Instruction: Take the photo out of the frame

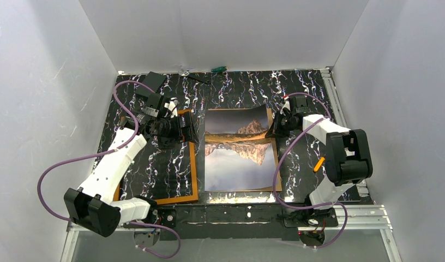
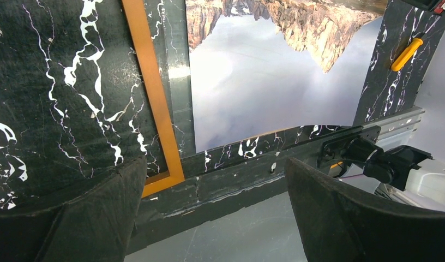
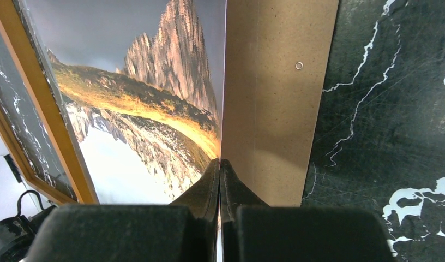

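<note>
I'm seeing the right gripper clamping the right edge of the large rectangular mountain-reflection photo print, holding that edge up off the black marbled desk. The thin orange-brown wooden frame is lying just left of it. The left gripper is hovering wide open above the frame.

White walls around black marbled table

right gripper: black jaws pinched on edge of large rectangular mountain-reflection photo | print face left, plain brown board back right | thin orange-brown wooden frame far left | black white-veined marble desk right
</note>
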{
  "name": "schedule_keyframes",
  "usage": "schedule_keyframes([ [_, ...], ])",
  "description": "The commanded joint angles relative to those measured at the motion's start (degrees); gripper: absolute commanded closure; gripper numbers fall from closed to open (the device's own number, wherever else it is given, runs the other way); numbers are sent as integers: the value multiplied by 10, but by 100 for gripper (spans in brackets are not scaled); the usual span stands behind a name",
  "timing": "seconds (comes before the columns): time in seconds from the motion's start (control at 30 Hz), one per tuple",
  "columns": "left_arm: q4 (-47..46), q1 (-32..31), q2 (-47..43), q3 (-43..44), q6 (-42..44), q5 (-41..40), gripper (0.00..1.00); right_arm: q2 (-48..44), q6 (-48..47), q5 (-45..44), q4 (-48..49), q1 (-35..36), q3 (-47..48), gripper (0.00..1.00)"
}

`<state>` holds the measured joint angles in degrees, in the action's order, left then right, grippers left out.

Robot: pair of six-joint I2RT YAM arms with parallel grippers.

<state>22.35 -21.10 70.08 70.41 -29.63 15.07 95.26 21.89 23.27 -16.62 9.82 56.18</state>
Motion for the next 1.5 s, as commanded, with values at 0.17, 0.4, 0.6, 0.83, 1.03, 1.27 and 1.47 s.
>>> schedule_keyframes([
  [0.17, 34, 2, 8, -6, 0, 19, 2, -4, -24, -68, -55, 2, 40, 57],
  [0.4, 26, 2, 8, -13, -10, 23, 2, -118, -23, -293, -189, 61, 47, 35],
  [0.6, -2, -2, 4, -33, -35, 42, 2, -279, -9, -245, -195, 140, -38, 35],
  [0.83, 5, -5, -36, -1, -50, 33, 2, -521, 21, -261, -281, 157, -29, 30],
  [1.03, -2, -5, -80, 91, -52, 2, 2, -643, 6, -278, -361, 157, 100, 28],
  [1.27, -24, -5, -155, 144, -13, -83, 2, -672, -1, -335, -417, 157, 233, 24],
  [1.47, -20, -5, -193, 164, 16, -129, 2, -670, -11, -359, -425, 157, 315, 17],
])
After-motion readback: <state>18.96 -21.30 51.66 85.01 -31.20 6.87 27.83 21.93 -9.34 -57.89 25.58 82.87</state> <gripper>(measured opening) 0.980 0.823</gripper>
